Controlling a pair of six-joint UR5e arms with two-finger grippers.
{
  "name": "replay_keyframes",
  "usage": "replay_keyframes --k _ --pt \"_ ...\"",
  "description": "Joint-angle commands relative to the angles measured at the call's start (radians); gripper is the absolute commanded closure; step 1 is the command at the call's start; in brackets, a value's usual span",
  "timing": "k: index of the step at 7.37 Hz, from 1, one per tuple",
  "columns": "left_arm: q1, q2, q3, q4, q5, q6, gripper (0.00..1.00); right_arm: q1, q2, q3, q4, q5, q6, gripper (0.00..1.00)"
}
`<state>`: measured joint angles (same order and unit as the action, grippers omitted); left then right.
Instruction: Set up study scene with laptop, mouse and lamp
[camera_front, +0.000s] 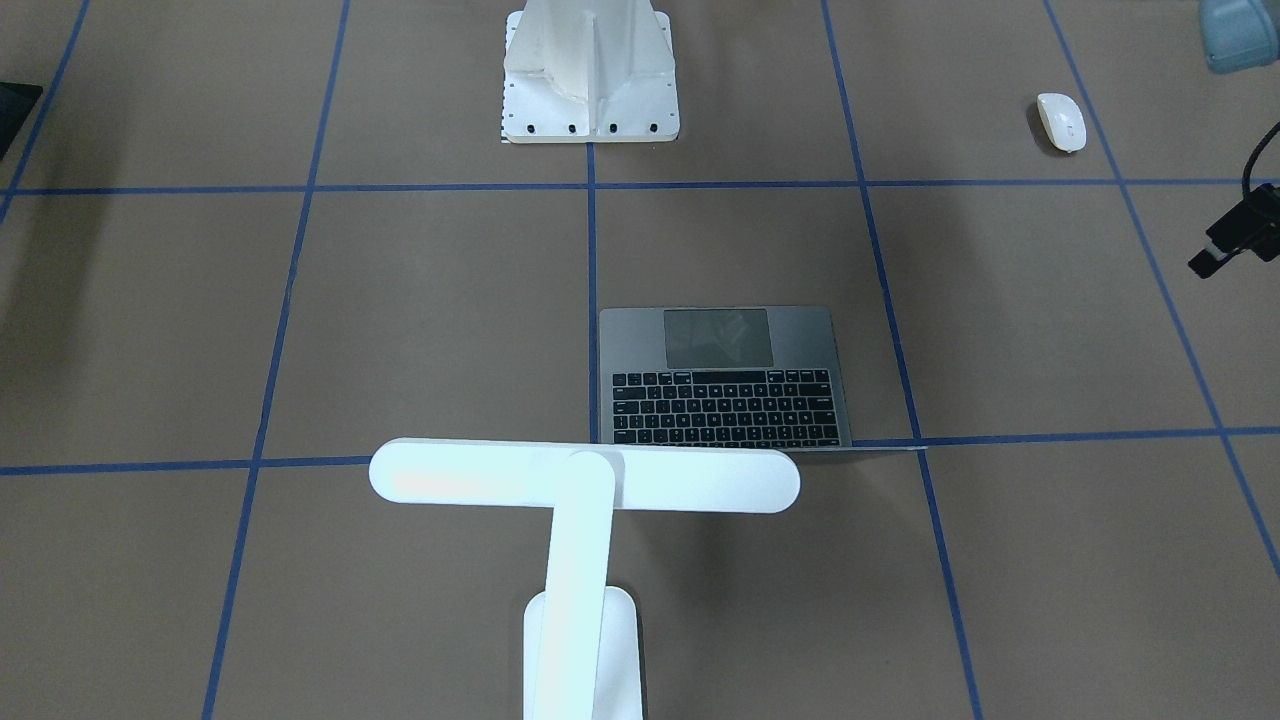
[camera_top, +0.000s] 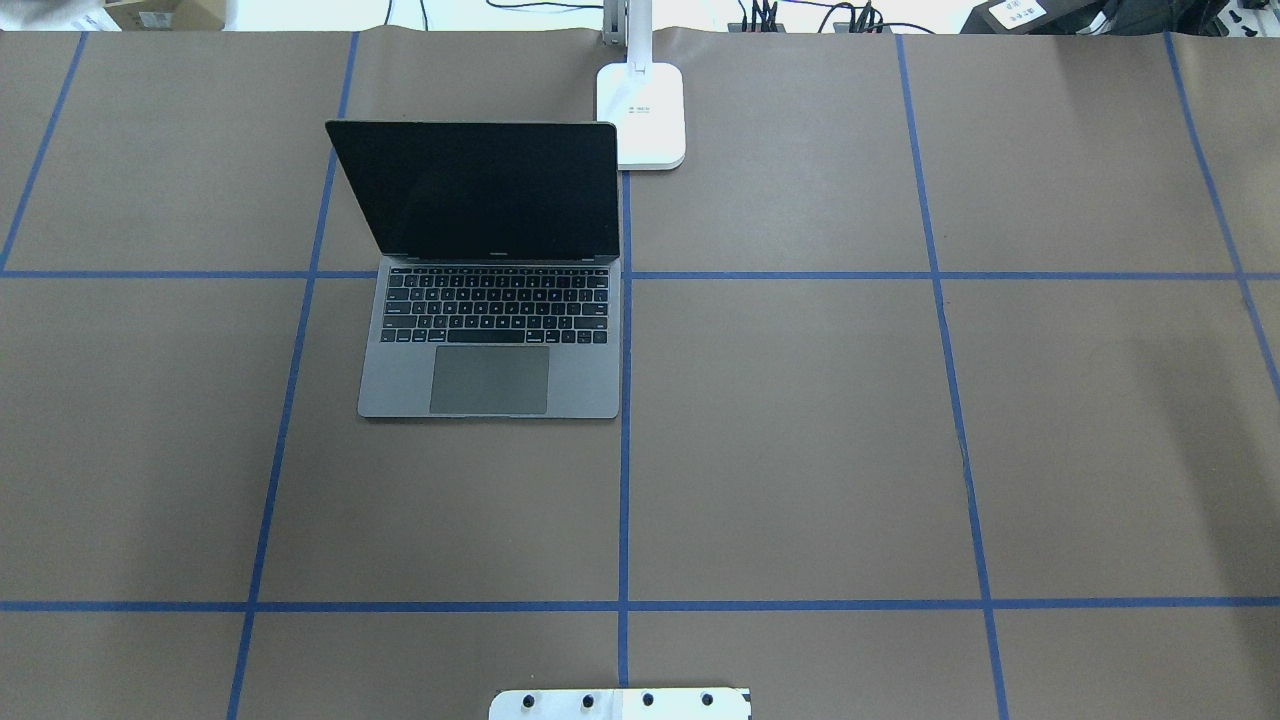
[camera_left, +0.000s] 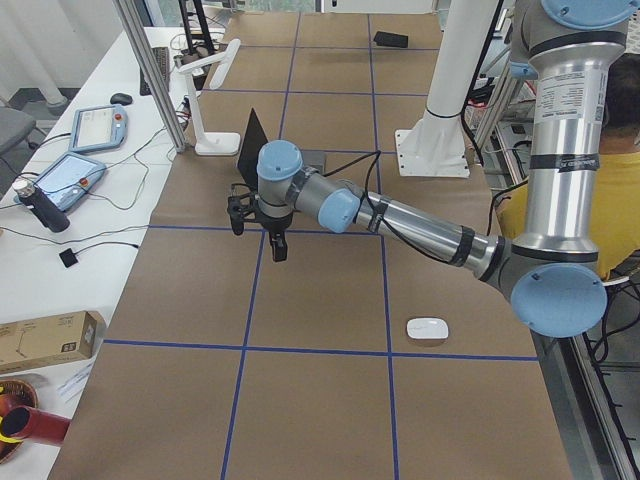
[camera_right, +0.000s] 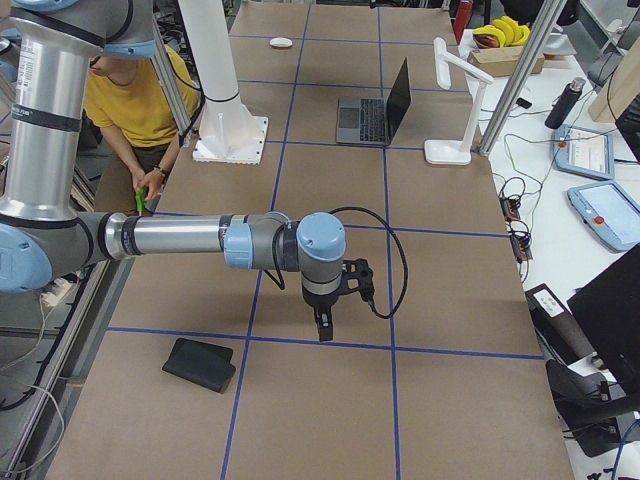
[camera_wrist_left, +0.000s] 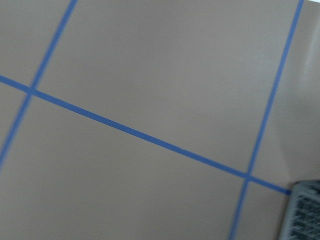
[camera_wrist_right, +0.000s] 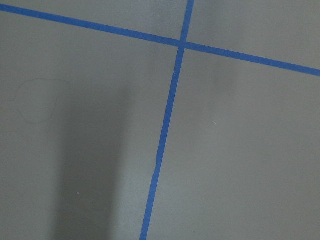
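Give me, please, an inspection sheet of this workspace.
Surface: table, brown paper, blue tape grid.
Job's things: laptop open, screen dark; lamp upright beside it; mouse far off, on the robot's left.
Clutter: black pad; white pedestal.
Grippers: left gripper and right gripper over bare table; both open.
Cables: cable looped at the right wrist, another at the left.
Surroundings: person in yellow; tablets on side bench.
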<state>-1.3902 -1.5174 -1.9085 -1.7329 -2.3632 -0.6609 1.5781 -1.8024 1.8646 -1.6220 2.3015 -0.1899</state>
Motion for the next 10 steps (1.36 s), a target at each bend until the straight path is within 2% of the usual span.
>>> replay_keyframes --k 1,3,5,6,7,8,10 --pt "-0.068 0.126 0.012 0.001 0.004 0.321 0.00 0.040 -0.032 -0.004 -0.004 0.006 -0.005 0.00" --pt "-0.085 0.138 0.022 0.000 0.004 0.354 0.00 0.081 -0.107 -0.013 -0.003 -0.011 -0.003 0.00" --pt "-0.085 0.138 0.020 0.000 0.004 0.354 0.00 0.103 -0.234 -0.007 0.004 0.010 -0.005 0.00" --pt "-0.085 0.138 0.022 0.000 0.005 0.354 0.00 0.120 -0.251 -0.057 -0.007 0.013 -0.003 0.00" --pt "-0.085 0.138 0.022 0.000 0.005 0.354 0.00 0.228 -0.249 -0.171 0.000 0.036 0.001 0.00" --pt "-0.085 0.138 0.022 0.000 0.005 0.354 0.00 0.398 -0.230 -0.255 0.004 0.124 -0.005 0.00" --pt "-0.085 0.140 0.023 0.000 0.007 0.354 0.00 0.488 -0.245 -0.318 -0.002 0.121 -0.006 0.00"
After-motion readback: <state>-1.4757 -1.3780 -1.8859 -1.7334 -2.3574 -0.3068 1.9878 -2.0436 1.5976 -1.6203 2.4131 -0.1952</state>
